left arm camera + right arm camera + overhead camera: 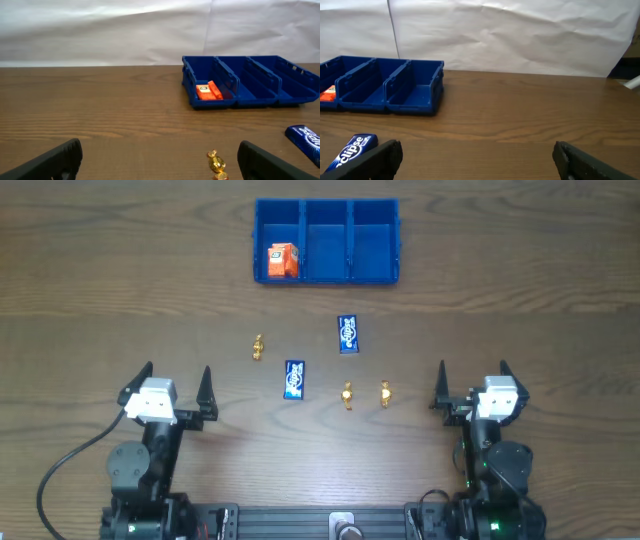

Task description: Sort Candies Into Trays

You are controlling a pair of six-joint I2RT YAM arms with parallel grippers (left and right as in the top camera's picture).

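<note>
A blue tray (pixel 326 275) with three compartments stands at the far middle of the table; two orange candy packs lie in its left compartment. Two blue candy bars (pixel 347 334) (pixel 294 379) and three gold wrapped candies (pixel 258 347) (pixel 347 395) (pixel 385 392) lie loose on the wood between the tray and the arms. My left gripper (pixel 177 388) is open near the front left, with nothing between its fingers. My right gripper (pixel 471 385) is open at the front right, likewise holding nothing. The left wrist view has the tray (pixel 250 100), the orange packs (pixel 208 91) and a gold candy (pixel 216 164).
White sheeting backs the table in both wrist views. The right wrist view has the tray (pixel 380 102) and one blue bar (pixel 352 149). Bare wood stretches to the left and right of the candies.
</note>
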